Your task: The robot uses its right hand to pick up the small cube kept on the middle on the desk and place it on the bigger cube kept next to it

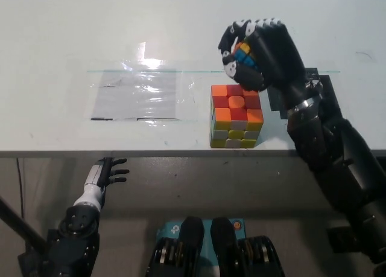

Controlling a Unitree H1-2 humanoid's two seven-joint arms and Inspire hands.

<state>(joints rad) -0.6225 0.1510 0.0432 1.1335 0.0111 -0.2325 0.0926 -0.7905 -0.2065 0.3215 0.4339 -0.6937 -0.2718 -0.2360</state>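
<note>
My black right hand (260, 55) is shut on the small multicoloured cube (243, 56), whose blue, orange and yellow tiles show between the fingers. It hovers just above the far edge of the bigger cube (236, 114), which stands near the desk's front edge with a red and orange top and yellow and white front tiles. The small cube is held clear of the bigger one. My white left hand (102, 174) rests below the desk edge at the lower left, fingers spread and holding nothing.
A dark square mat (313, 87) lies on the desk right of the bigger cube, partly hidden by my right forearm. A taped clear plastic sheet (140, 95) covers the desk to the left of the cubes. The white desk's front edge (151, 151) runs across the middle.
</note>
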